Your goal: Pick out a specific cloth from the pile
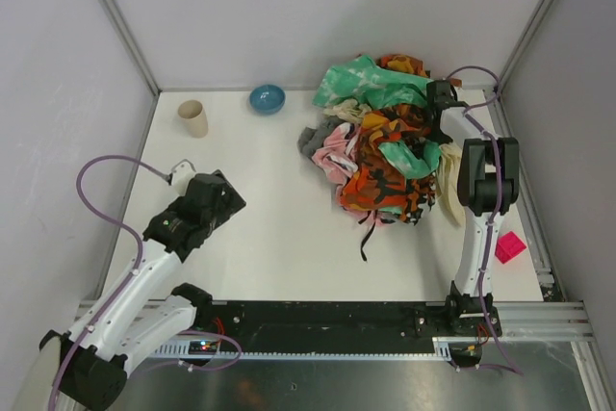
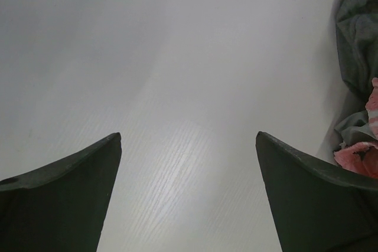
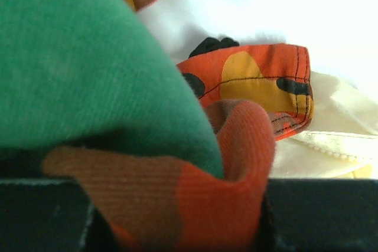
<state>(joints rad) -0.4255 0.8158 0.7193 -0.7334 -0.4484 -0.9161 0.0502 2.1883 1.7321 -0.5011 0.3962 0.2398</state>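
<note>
The grey cloth (image 1: 310, 139) sits at the left edge of the pile (image 1: 385, 146), mostly tucked under the pink flowered cloth (image 1: 332, 156), with only a fold of it showing. The right gripper (image 1: 441, 93) is nowhere near it. It is dug into the far right side of the heap, with its jaws spread wide around a wad of orange and brown fabric (image 3: 195, 205) and a green cloth (image 3: 77, 69) bulging over it. The left gripper (image 2: 189, 146) hangs over bare table (image 2: 177, 57) with its jaws spread wide and nothing between them.

I would say the picking has barely started: the right arm seems to be open around clutter, not the wanted piece. The left arm looks better placed, since its own camera catches the grey cloth at its right edge. It would need to move toward that fold and close on grey alone, without catching the pink beside it.

How much of the grey cloth lies buried is impossible to judge. The right wrist view is nearly filled with fabric, so the fingertips themselves are hard to make out.
</note>
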